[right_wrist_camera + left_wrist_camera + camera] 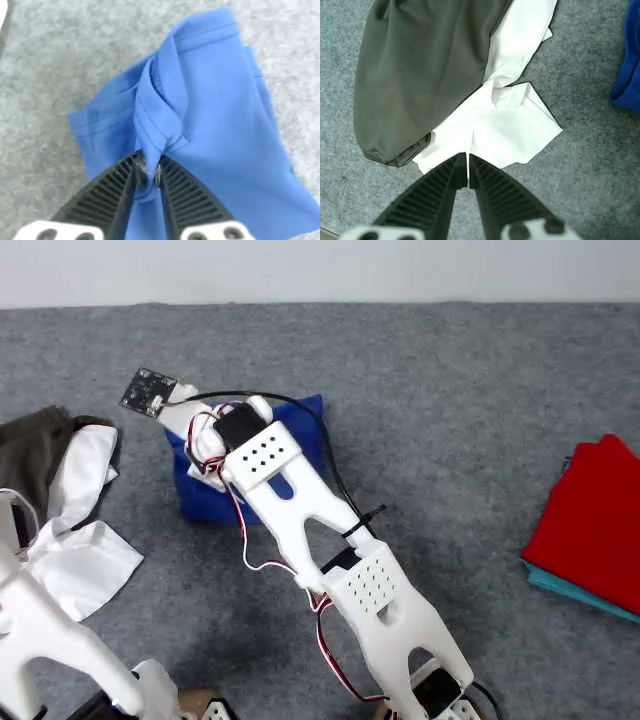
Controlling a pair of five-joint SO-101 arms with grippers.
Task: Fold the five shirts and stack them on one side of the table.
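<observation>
Right wrist view: your right end effector (147, 175) is clamped on a raised ridge of the blue shirt (215, 100) on the table (450, 390), likely to draw a fold. Your left end effector (469, 172) hangs closed above the white shirt (510, 130).

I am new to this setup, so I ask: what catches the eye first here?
The right gripper pinches a raised fold of the crumpled blue cloth shirt, left of centre in the high view. A folded red cloth shirt lies on a teal one at that view's right edge.
</observation>
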